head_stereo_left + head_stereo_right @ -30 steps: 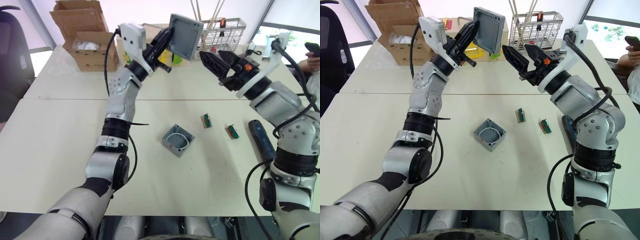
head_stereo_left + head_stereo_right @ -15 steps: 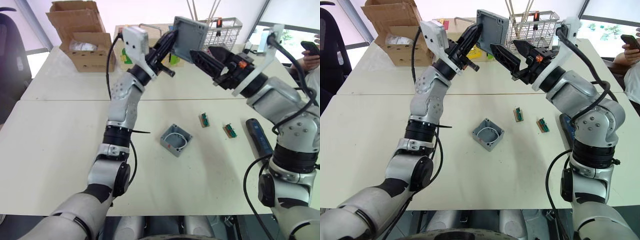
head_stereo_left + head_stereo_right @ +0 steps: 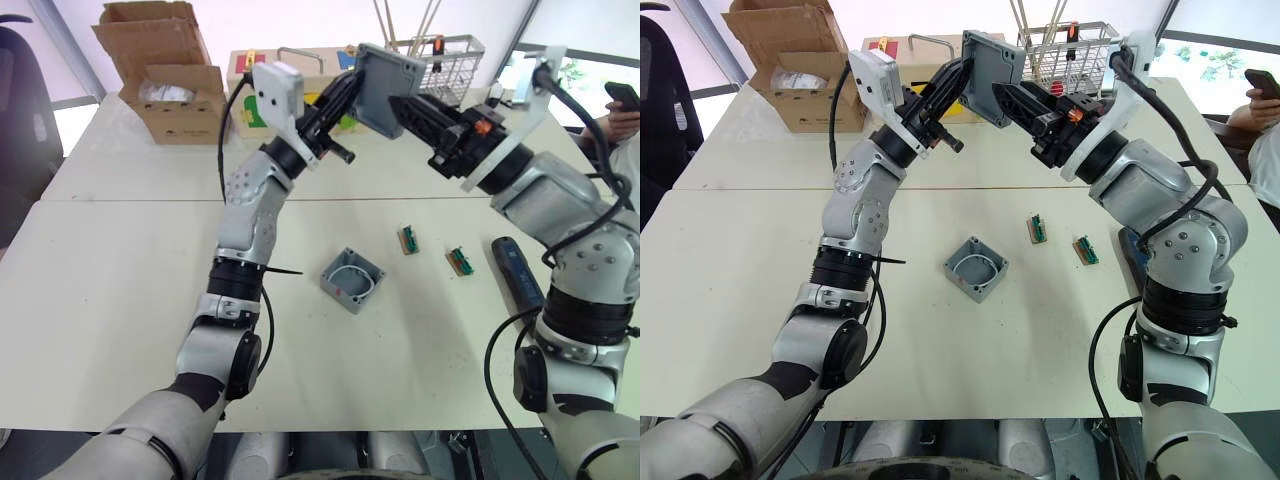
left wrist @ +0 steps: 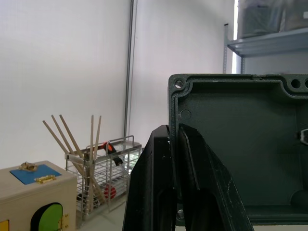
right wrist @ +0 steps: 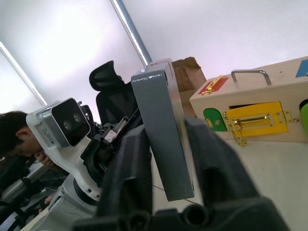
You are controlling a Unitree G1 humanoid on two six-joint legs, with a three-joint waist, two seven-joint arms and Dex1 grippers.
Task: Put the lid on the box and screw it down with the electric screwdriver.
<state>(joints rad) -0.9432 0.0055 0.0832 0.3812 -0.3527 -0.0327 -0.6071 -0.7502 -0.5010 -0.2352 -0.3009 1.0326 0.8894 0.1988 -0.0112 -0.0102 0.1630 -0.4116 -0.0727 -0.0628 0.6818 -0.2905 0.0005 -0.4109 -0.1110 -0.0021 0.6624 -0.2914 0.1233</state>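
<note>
So both arms are up in the air over the white tabletop [image 3: 120,260], meeting at the shallow square grey plastic lid [image 3: 388,76]. The left tool [image 4: 175,144] is pinching the lid's rim, one black finger on each face of it, and you can see the ribbed hollow inside of the lid from the left wrist view. The right tool [image 5: 166,159] has its fingers spread apart with the lid's edge sitting in the gap between them; can't tell if they're actually touching it. Well below both tools, the deep square grey plastic box [image 3: 353,280] sits open on the tabletop with a pale ring of wire inside. Two little green terminal blocks [image 3: 411,240] lie off toward the right arm's side of the box, and past those, near the right arm's elbow, the thick black electric screwdriver with its bluish label [image 3: 519,273] lies flat. Behind the tools there's a wooden box with coloured doors [image 5: 250,113], a wire basket [image 3: 1070,55] and a brown cardboard box [image 3: 165,65].
</note>
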